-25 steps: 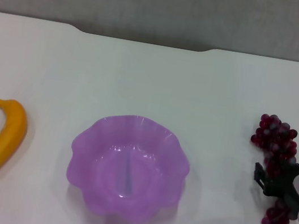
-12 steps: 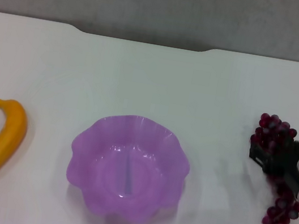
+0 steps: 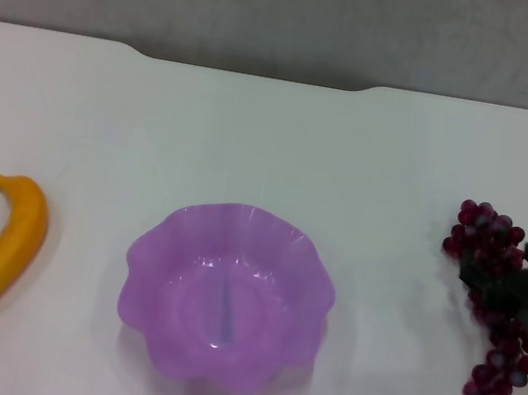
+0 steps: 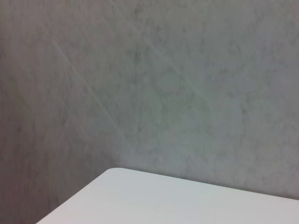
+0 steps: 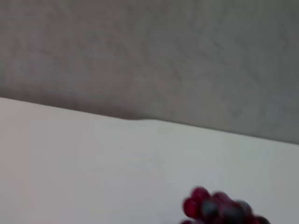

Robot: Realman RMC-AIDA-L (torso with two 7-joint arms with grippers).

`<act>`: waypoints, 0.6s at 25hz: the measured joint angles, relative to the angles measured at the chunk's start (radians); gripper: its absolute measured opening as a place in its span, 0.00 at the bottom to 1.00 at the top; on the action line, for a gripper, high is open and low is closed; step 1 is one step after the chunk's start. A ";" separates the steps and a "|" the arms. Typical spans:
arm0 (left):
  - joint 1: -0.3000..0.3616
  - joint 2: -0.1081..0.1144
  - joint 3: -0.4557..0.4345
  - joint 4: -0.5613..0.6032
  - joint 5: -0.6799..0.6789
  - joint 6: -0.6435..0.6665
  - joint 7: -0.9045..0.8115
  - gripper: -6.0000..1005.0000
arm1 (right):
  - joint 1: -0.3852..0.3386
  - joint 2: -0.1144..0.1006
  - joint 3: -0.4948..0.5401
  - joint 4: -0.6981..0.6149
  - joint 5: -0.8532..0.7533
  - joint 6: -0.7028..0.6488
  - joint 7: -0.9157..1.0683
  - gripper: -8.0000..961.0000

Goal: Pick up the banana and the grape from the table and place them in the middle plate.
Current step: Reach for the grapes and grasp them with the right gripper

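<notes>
The grape, a long dark red bunch, lies on the white table at the far right. My right gripper is low over the middle of the bunch, its dark parts overlapping the grapes at the picture's right edge. The tip of the bunch also shows in the right wrist view. The banana, yellow-orange with a dark tip, lies at the far left. The middle plate, translucent purple with a scalloped rim, sits between them and holds nothing. My left gripper is out of view.
The table's notched far edge meets a grey wall. The left wrist view shows only a table corner and that wall.
My right gripper has moved farther back and to the right along the grape bunch. The grape, banana and plate have stayed in place.
</notes>
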 joint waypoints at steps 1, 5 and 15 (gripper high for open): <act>0.000 0.000 0.000 0.000 0.000 0.000 0.000 0.86 | -0.006 0.000 0.005 0.001 -0.001 0.002 0.000 0.93; 0.000 0.000 0.000 0.000 0.000 0.000 0.000 0.86 | -0.021 0.000 0.007 0.016 -0.005 0.003 0.000 0.93; -0.004 0.000 0.004 0.000 0.000 0.000 0.000 0.86 | -0.022 0.002 -0.003 0.038 -0.008 0.067 -0.021 0.92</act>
